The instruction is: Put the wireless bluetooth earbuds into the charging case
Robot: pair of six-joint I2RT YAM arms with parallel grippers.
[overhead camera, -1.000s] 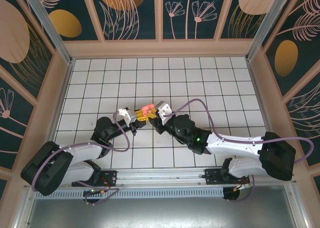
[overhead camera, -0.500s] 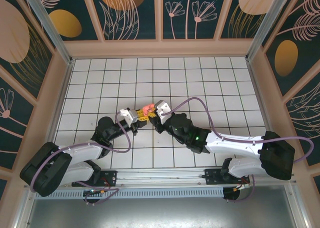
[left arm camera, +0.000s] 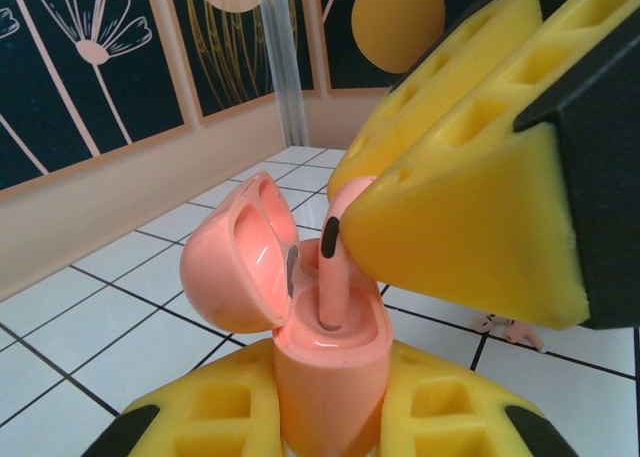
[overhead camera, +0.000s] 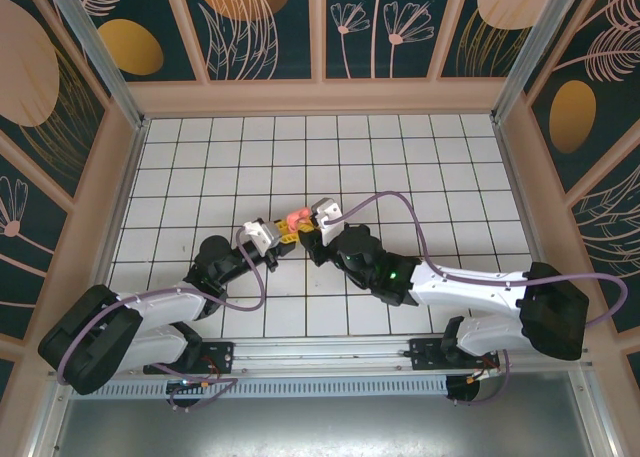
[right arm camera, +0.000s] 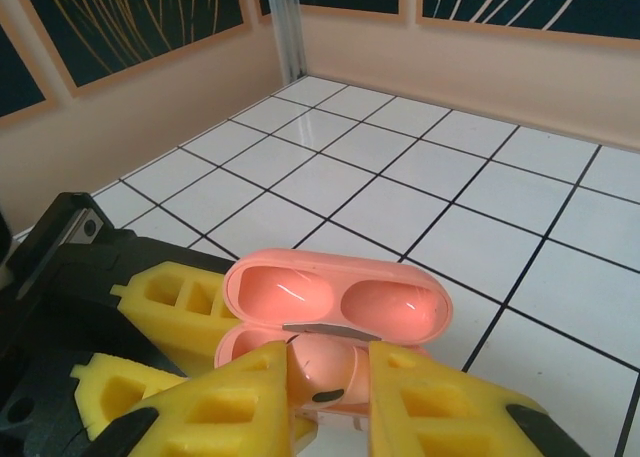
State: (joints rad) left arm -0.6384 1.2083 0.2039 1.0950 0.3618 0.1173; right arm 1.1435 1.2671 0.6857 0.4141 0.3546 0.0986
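A coral charging case (left arm camera: 325, 372) stands upright with its lid (left arm camera: 232, 267) swung open, and my left gripper (left arm camera: 330, 402) is shut on its body. My right gripper (right arm camera: 325, 402) is shut on a salmon-pink earbud (right arm camera: 322, 367). The earbud's stem (left arm camera: 335, 277) reaches down into a socket of the case. In the right wrist view the open lid (right arm camera: 335, 302) shows two hollow cups behind the earbud. A second tiny pink earbud (left arm camera: 510, 329) lies on a tile behind the case. From above, the case (overhead camera: 293, 220) sits between the left gripper (overhead camera: 279, 233) and the right gripper (overhead camera: 306, 229).
White tiled floor (overhead camera: 400, 167) stretches out behind the grippers, ringed by a low peach wall (overhead camera: 320, 97). A metal post (left arm camera: 285, 57) stands in the corner. The right arm's purple cable (overhead camera: 400, 202) loops above the floor.
Both grippers have crept slightly closer together around the case. The right wrist has edged left and farther from the bases. The case stays where it was.
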